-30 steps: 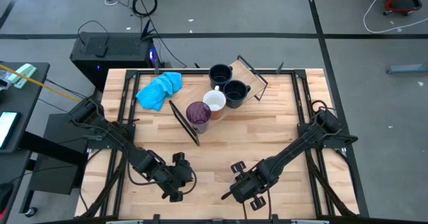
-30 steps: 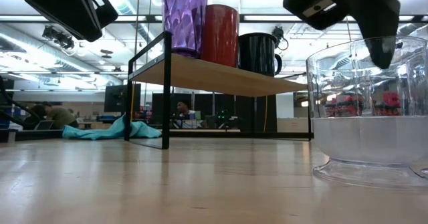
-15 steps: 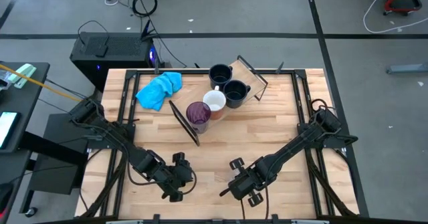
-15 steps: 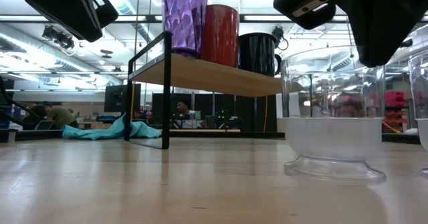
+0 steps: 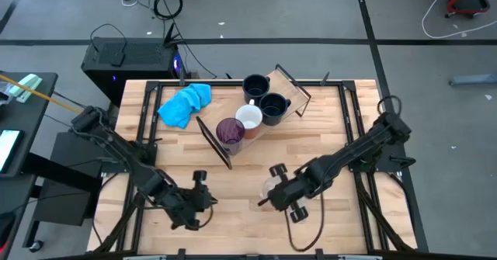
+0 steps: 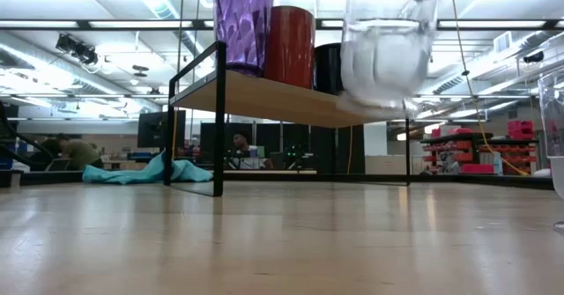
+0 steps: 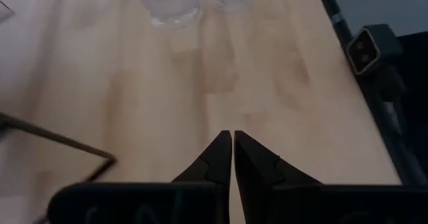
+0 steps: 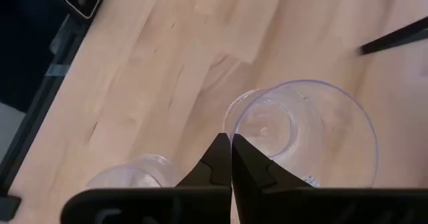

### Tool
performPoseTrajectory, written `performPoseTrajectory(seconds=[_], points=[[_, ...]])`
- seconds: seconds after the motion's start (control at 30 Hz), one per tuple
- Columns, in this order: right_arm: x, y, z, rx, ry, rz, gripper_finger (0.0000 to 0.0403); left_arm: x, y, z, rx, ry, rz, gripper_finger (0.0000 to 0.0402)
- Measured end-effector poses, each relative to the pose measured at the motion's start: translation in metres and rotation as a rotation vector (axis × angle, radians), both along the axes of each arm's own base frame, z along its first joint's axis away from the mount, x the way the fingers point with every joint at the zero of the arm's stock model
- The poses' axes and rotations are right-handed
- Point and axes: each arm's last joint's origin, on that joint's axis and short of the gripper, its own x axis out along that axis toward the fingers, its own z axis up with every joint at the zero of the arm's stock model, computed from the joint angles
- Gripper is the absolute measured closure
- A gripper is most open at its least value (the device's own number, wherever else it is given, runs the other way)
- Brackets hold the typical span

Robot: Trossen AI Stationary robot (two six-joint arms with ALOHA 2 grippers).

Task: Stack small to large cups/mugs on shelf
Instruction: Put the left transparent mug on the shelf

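- The left gripper (image 5: 203, 200) hovers over the near left of the worktop (image 5: 326, 136) with its jaws together and empty; it is best left waiting there.
- The shelf (image 5: 241, 124) stands mid-worktop at the far side, carrying the purple tumbler (image 5: 230, 133), the red mug (image 5: 248, 118) and two dark mugs (image 5: 264, 97).
- The right gripper (image 5: 273, 194) has its jaws pinched on the rim of a clear cup (image 8: 304, 134), lifted off the worktop. Carry it level and slowly; a thin rim grip probably slips easily.
- Another clear cup (image 8: 134, 174) stands just beside; swing clear of it.
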Motion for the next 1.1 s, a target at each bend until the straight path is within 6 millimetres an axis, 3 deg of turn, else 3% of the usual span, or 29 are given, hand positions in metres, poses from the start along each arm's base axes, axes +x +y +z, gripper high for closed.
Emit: performPoseTrajectory(seconds=[0.3,0.6,0.83,1.1], points=[[-0.028,-0.057,0.073,0.035,-0.224,-0.027,0.0402,-0.018,0.005,0.023,0.108,-0.064,-0.120,0.0380],[-0.065,-0.129,0.124,-0.008,-0.418,-0.124,0.0402,-0.037,0.024,0.058,0.141,-0.177,-0.196,0.0389],[-0.089,-0.161,0.145,-0.093,-0.528,-0.134,0.0402,-0.048,0.052,0.084,0.274,-0.288,-0.153,0.0383],[-0.096,-0.210,0.158,-0.263,-0.555,-0.223,0.0402,-0.049,0.089,0.103,0.523,-0.343,-0.020,0.0391]])
